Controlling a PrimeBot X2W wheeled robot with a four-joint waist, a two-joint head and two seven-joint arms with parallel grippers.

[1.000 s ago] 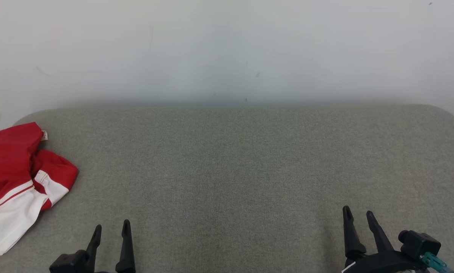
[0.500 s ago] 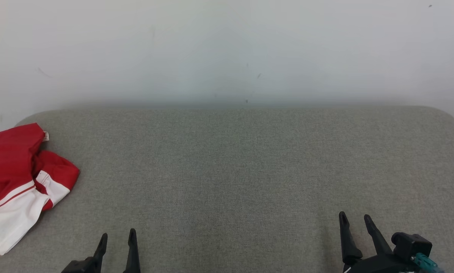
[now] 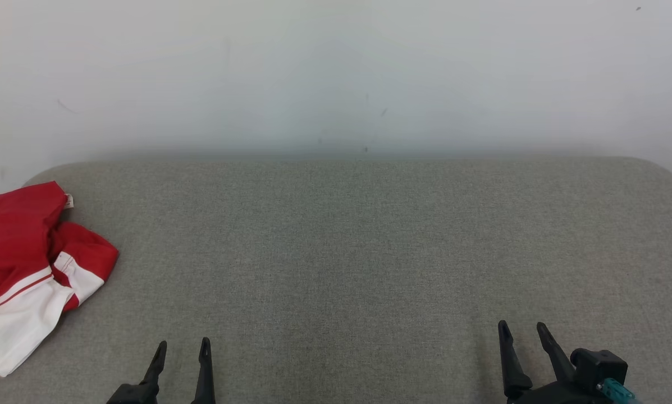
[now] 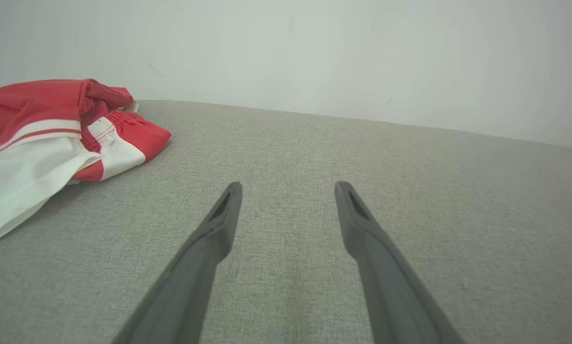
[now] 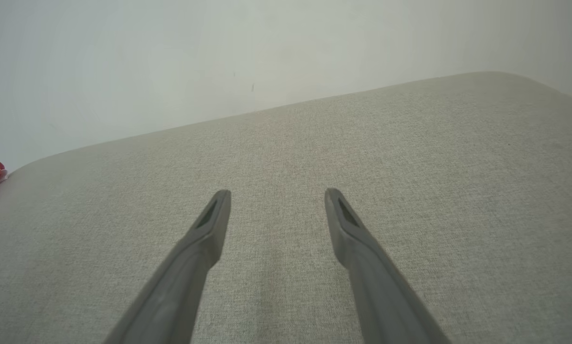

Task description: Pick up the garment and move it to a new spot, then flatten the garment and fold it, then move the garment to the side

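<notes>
Both sit lower than before: left gripper (image 3: 183, 342) and right gripper (image 3: 521, 325) spread wide, empty; garment (image 3: 27, 264) lies untouched at the left.

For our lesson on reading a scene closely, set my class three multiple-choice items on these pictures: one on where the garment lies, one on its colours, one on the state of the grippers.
1. Where on the grey padded surface does the garment lie in the head view?
A) at the far left edge
B) in the centre
C) at the far right

2. Which colours is the garment?
A) blue and yellow
B) red and white
C) all black

3. How are the left gripper and right gripper?
A) both shut on the garment
B) one holds it
C) both open, holding nothing

Answers:
1 A, it lies bunched at the left edge.
2 B, red cloth with white panels.
3 C, each wrist view shows them spread over bare surface.
</notes>
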